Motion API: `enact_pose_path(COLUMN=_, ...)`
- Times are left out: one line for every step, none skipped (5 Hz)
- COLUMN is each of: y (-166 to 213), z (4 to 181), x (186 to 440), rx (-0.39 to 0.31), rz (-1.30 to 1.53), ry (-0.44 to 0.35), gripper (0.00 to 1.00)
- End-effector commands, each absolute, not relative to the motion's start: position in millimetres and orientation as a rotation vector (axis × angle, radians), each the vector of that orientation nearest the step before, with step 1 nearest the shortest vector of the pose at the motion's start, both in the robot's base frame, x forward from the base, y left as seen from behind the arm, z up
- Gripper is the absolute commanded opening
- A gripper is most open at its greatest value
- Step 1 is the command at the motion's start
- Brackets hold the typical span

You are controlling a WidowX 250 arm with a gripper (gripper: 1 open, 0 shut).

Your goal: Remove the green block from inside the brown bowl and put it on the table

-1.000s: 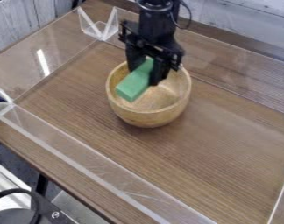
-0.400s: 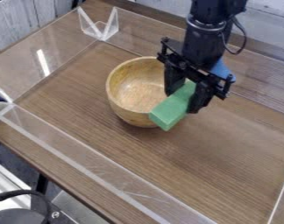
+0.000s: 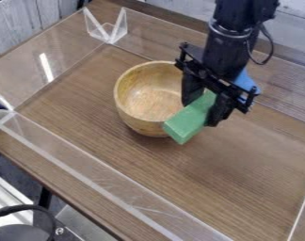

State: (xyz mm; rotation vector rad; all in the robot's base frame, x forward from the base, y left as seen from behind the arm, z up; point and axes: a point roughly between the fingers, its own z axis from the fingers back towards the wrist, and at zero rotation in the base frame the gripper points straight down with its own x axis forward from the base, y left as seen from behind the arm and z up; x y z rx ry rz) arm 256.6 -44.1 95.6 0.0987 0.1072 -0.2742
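Acrylic wall (image 3: 111,202), clear and low, edges the near side of the table (image 3: 231,179); beyond it the wood-grain top lies bare; further in stands the brown bowl (image 3: 152,99), round and tan, its hollow showing only wood; just to its right the green block (image 3: 189,120) hangs tilted outside the rim, its lower corner close to the tabletop, though contact cannot be judged; the black pincer (image 3: 215,97) points downward and grips the block's upper end; another clear wall (image 3: 107,26) stands at the far left.
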Motion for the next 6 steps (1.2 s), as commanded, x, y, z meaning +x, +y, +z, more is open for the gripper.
enact_pose_path(y=-46, z=112.5, x=264, rx=0.084, rz=-0.322, ry=0.044, gripper=0.00)
enact_pose_path(y=-48, z=106.7, x=267, rx=0.058, rz=-0.346, ry=0.063, gripper=0.00)
enact_pose_path(y=-49, z=100.8, x=269, rx=0.030, rz=-0.370, ry=0.083, gripper=0.00)
enact_pose_path(y=-50, z=98.1, x=271, rx=0.007, rz=-0.400, ry=0.090, gripper=0.00)
enact_pose_path(y=-51, z=95.8, x=272, rx=-0.016, rz=-0.428, ry=0.097, gripper=0.00)
enact_pose_path(y=-52, z=88.1, x=268, rx=-0.015, rz=-0.439, ry=0.079, gripper=0.00)
